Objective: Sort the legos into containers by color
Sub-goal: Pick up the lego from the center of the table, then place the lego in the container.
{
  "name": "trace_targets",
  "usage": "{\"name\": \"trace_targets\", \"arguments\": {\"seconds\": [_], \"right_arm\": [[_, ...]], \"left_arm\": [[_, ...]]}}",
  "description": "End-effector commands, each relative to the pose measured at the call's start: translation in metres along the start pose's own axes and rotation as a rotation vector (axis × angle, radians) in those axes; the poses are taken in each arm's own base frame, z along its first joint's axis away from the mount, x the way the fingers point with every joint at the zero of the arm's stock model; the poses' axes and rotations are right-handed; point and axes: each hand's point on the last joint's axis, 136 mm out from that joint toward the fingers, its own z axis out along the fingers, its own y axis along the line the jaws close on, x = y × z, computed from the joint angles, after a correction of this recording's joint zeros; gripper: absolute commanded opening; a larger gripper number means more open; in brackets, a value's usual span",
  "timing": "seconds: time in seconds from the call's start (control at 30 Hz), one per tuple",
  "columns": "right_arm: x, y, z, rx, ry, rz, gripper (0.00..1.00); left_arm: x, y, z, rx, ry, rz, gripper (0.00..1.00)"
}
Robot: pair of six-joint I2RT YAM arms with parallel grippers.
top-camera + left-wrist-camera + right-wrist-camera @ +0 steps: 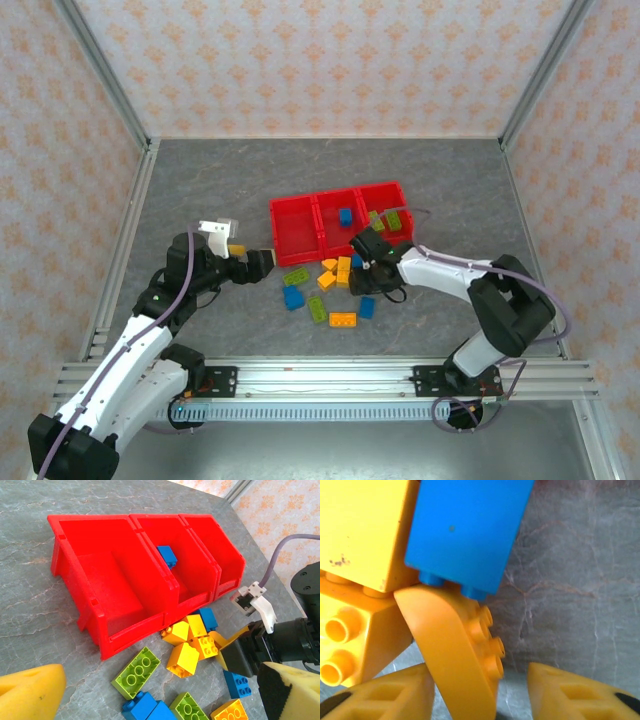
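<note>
- Jaws on the right arm stood open around a curved orange-yellow brick (455, 655), 1 yellow finger (580, 695) clear of it, so nothing was gripped.
- Jaws on the left arm gaped wide and empty, their pads (30, 692) pointed toward the loose legos (184, 659).
- That curved brick lay in the pile on the tabletop (200, 180), just in front of the containers (295, 230), touching a blue brick (465, 530) and a yellow block (360, 525).
- 1 second blue brick (345, 216) sat in the middle bin; green ones (393, 221) lay in the bin nearest the right arm.
- These bricks looked light, rigid and glossy, likely slippery; the rounded face would probably squirt out, so the 2 flat parallel sides seemed the place to pinch.
- Studs were round and raised; the 3 joined bins were smooth red plastic with low walls; the tabletop was matt grey, veined like stone.
</note>
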Motion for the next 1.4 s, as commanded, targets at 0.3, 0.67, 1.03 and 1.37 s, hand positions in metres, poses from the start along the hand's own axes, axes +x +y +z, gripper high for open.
{"name": "trace_targets", "arguments": {"seconds": [0.3, 0.67, 1.03, 1.37], "right_arm": [[-0.009, -0.011, -0.014, 0.061, -0.054, 0.033, 0.26], [-0.04, 0.017, -0.098, -0.121, -0.256, 0.115, 0.24], [-0.125, 0.085, -0.124, -0.326, -0.373, 0.143, 0.24], [-0.153, 0.133, -0.076, -0.42, -0.315, 0.168, 0.25]], "left_arm": [[-0.001, -0.003, -0.001, 0.011, -0.007, 0.018, 0.99], [-0.005, -0.009, -0.005, 0.031, -0.024, 0.028, 0.99], [-0.017, -0.01, -0.019, 0.008, -0.099, 0.054, 0.99], [-0.032, 0.007, -0.038, -0.109, -0.23, 0.078, 0.99]]}}
